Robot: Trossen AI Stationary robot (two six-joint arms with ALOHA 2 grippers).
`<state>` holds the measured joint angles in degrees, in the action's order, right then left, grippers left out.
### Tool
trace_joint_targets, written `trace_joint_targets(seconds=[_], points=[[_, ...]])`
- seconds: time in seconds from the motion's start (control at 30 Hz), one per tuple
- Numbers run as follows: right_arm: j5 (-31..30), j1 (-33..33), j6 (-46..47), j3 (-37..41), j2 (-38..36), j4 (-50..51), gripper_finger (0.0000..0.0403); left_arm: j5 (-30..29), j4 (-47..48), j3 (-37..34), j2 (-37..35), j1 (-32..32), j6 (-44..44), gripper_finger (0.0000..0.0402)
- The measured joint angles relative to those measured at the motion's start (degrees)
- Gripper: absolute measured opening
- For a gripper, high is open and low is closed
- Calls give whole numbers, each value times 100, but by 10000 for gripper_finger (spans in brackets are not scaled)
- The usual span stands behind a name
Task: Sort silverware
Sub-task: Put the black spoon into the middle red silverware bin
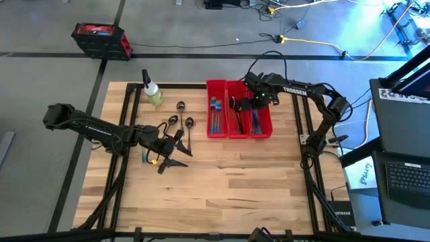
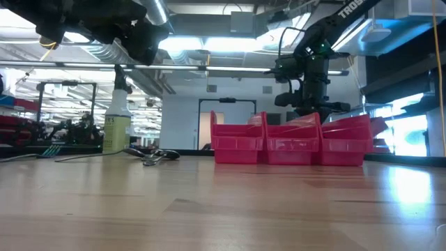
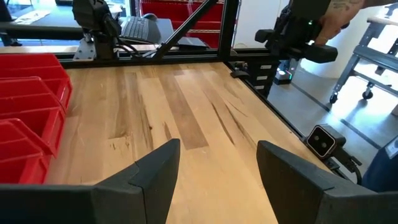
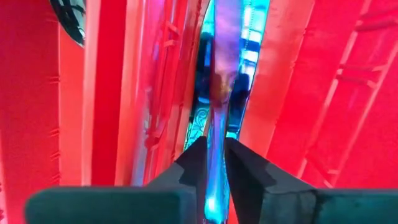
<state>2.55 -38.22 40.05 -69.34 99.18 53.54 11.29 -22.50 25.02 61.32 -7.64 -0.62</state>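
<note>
From overhead we look straight down on the tabletop (image 1: 222, 181); our low camera faces level across it. Both share the red bins (image 1: 238, 111); the right wrist sits close inside one.

The right arm is reaching in from the table's right edge, elbow bent, its right gripper (image 4: 214, 155) pointing downward with fingers nearly together, a narrow slit between them; the left gripper (image 3: 217, 165) is hovering well above the table, fingers spread apart.
</note>
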Motion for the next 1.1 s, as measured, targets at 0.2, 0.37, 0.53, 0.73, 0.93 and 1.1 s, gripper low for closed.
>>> trace_joint_targets(seconds=[0.2,0.37,0.53,0.73,0.93,1.1], points=[[1,2,5,-1,-19,29,56,1,-2,0,0,0,6,202],[86,0,0,-18,-312,102,76,2,-9,0,0,0,-28,202],[-190,2,-192,-557,-727,716,88,2,-217,0,0,-28,-71,202],[-403,568,-613,-1070,-1380,100,88,-111,-180,0,-202,-204,277,202],[-537,1866,-1242,-1071,-1514,-1649,88,-534,923,0,-498,-210,364,202],[-539,2971,-2154,-1069,-1118,-2963,88,-1437,1828,0,-564,-208,370,202]])
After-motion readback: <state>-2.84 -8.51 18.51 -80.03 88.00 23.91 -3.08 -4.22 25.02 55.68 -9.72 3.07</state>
